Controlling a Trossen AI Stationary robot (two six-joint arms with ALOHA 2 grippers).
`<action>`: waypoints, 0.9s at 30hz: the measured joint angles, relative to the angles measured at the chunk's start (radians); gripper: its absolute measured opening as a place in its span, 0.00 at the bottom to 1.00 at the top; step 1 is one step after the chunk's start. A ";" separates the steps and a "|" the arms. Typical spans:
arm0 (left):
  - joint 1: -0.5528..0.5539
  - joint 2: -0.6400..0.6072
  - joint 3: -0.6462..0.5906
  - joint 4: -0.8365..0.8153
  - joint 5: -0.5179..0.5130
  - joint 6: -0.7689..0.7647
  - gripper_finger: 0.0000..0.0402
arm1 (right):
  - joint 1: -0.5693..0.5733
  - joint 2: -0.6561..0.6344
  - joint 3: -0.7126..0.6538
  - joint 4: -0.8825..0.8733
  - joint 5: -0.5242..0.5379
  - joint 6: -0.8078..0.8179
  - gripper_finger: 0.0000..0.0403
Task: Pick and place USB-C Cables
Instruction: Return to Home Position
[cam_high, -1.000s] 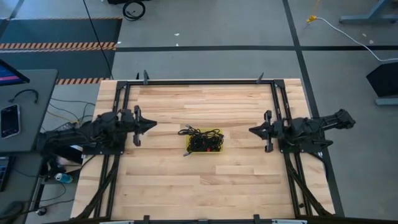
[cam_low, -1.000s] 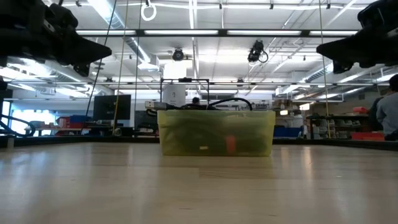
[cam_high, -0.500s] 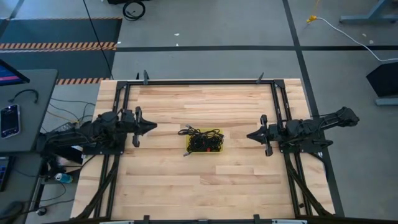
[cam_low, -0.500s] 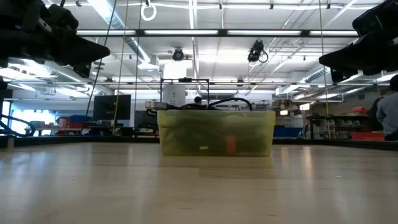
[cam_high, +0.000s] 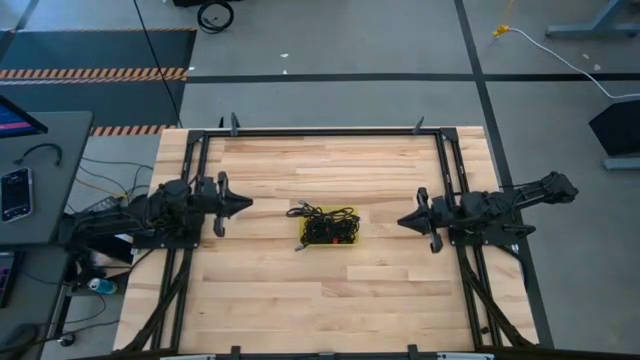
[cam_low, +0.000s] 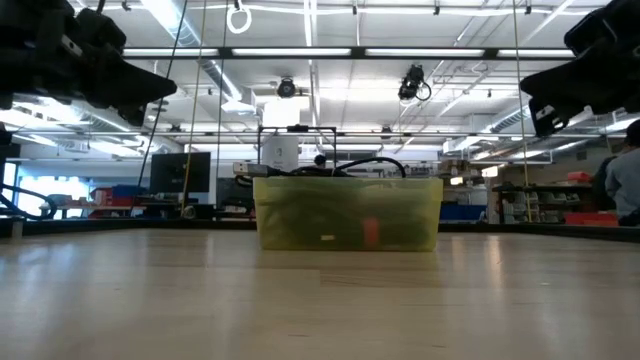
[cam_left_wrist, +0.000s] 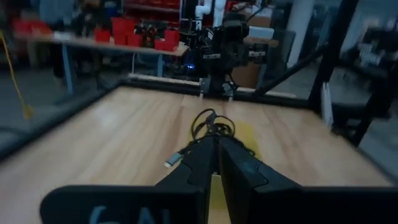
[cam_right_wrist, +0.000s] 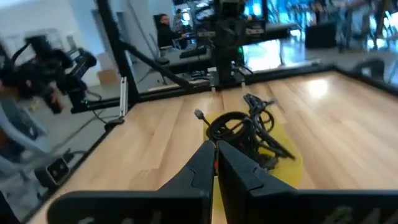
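Left tool at left edge of counter, clenched, empty. Centre: cables heaped in yellow bin, tangled, no single long axis; loose plug ends poke out over the bin's left side. Right tool at right edge, clenched, empty. Judged: homing step; next calls only for parking both arms

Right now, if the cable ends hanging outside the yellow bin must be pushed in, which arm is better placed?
Probably the left. Loose ends of the USB-C cables stick out of the yellow bin toward the left gripper; the right gripper would need to reach across the bin.
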 joint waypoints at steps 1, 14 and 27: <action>-0.002 0.000 0.000 0.003 0.002 0.046 0.09 | 0.000 0.000 0.000 0.007 -0.006 -0.037 0.06; -0.006 0.000 0.000 0.037 0.040 0.086 0.09 | 0.000 0.000 0.001 0.051 0.123 -0.270 0.06; -0.006 0.000 0.000 0.065 0.017 0.129 0.09 | -0.028 0.000 0.001 0.058 0.131 -0.501 0.06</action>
